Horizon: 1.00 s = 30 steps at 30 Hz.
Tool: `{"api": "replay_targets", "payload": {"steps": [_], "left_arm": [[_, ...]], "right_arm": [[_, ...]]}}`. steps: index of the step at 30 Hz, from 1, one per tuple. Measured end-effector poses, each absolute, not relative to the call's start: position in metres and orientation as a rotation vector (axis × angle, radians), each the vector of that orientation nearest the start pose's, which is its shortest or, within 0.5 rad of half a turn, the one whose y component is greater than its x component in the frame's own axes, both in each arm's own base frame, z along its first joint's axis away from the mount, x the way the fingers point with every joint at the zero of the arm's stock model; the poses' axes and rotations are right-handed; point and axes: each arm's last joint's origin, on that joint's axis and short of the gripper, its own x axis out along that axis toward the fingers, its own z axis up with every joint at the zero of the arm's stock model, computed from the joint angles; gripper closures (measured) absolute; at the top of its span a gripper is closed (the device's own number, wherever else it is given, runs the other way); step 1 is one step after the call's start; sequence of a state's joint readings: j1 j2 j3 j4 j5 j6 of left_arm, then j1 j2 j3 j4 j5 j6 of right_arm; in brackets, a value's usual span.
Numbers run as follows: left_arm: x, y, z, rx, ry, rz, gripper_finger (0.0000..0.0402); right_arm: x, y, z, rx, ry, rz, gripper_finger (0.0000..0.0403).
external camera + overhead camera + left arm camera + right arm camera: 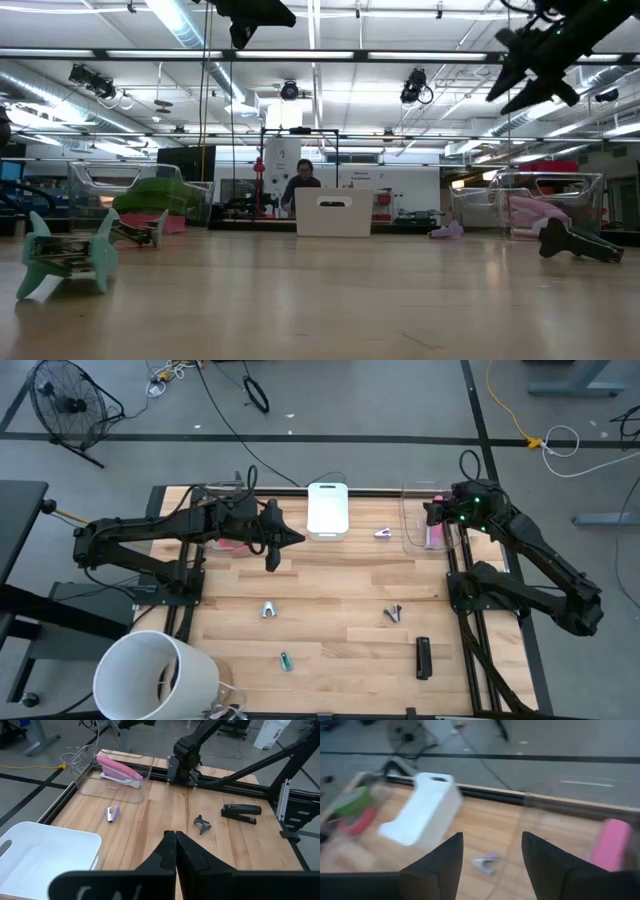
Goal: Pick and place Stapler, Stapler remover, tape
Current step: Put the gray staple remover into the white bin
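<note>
High view first: right claw point(432, 512) hangs over the clear bin point(418, 530) at the far right corner, fingers apart and empty, a pink stapler point(434, 536) lying in that bin. Left claw point(296, 538) is pinched shut, holding nothing, beside the white bin point(327, 510). Black stapler point(423, 657) lies on the surface point(330, 590); tape point(355, 812), blurred, seems binned far left.

Pale wooden plank table top point(330, 585): smooth, satin sheen, visible grain. Clear plastic bin point(117, 782) at table's 1 o'clock: glossy, transparent walls. Pink stapler point(120, 770) inside it: shiny plastic. White plastic bin point(327, 510) at 12 o'clock: smooth, matt. Black stapler point(423, 657) at 5 o'clock: matt finish. Fingers point(440, 865) of right gripper point(492, 865): dark, matt.
</note>
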<state>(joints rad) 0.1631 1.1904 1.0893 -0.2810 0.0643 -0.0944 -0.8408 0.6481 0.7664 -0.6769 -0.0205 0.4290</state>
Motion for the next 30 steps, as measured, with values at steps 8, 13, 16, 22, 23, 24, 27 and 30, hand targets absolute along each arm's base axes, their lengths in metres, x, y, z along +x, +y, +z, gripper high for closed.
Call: {"api": "replay_targets", "payload": {"steps": [8, 13, 16, 22, 23, 24, 27, 30], "left_arm": [[0.258, 0.041, 0.348, -0.137, 0.375, 0.116, 0.0392], [0.258, 0.041, 0.348, -0.136, 0.375, 0.116, 0.0390], [0.258, 0.041, 0.348, -0.136, 0.375, 0.116, 0.0389], [0.258, 0.041, 0.348, -0.136, 0.375, 0.116, 0.0388], [0.258, 0.041, 0.348, -0.136, 0.375, 0.116, 0.0388], [0.258, 0.041, 0.347, -0.136, 0.375, 0.115, 0.0388], [0.258, 0.041, 0.347, -0.136, 0.375, 0.116, 0.0388], [0.258, 0.041, 0.347, -0.136, 0.375, 0.115, 0.0388]], "right_arm": [[0.093, -0.075, 0.318, 0.570, 0.345, -0.578, 0.0204], [0.100, -0.064, 0.320, 0.558, 0.371, -0.380, 0.0204], [0.103, -0.058, 0.320, 0.558, 0.385, -0.286, 0.0204], [0.109, -0.047, 0.321, 0.566, 0.410, -0.162, 0.0204], [0.109, -0.045, 0.321, 0.568, 0.414, -0.149, 0.0204], [0.110, -0.044, 0.321, 0.572, 0.416, -0.142, 0.0204], [0.113, -0.039, 0.323, 0.559, 0.405, -0.118, 0.0205], [0.117, -0.036, 0.328, 0.551, 0.359, -0.082, 0.0207]]}}
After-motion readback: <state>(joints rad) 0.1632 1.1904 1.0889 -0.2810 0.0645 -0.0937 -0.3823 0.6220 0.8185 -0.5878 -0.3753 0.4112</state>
